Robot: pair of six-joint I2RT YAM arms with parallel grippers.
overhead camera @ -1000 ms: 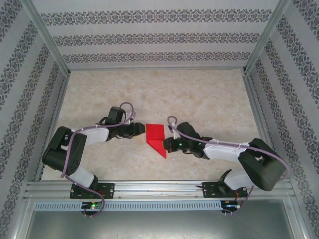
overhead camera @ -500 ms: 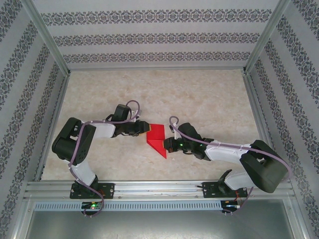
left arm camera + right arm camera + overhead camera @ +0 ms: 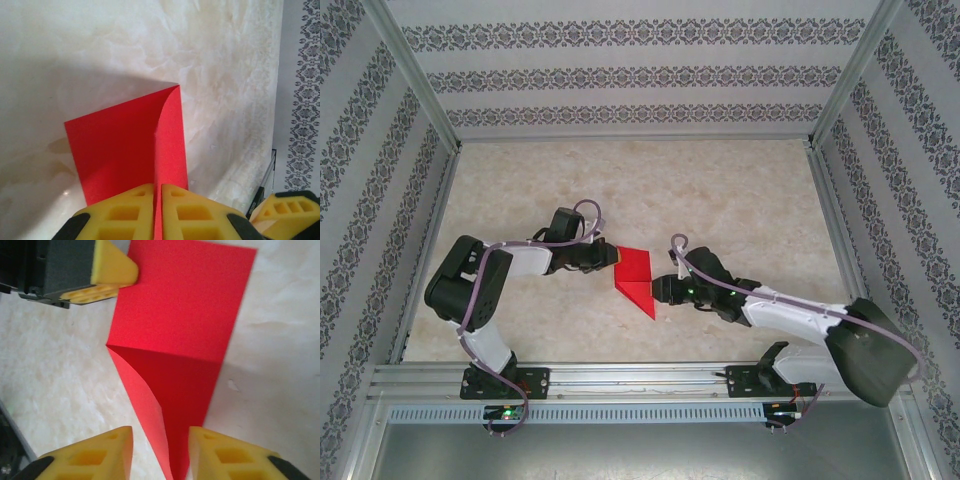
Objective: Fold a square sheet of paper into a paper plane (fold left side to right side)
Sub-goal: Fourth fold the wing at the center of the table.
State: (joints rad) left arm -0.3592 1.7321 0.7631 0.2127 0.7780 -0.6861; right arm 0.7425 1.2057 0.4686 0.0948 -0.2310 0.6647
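Left jaws are pinched shut on an edge of the folded red paper, lying mid-desk between the arms; right jaws stand apart astride its pointed tip. Thin, light and floppy, it likely handles best gripped at edges.

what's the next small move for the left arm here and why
Probably lift the left gripper slightly and start carrying its pinched flap over toward the right side. Its jaws are closed on a raised edge of the red paper. The right gripper stands open, a finger on either side of the pointed end, gripping nothing, so the fold seems to rest with the left arm.
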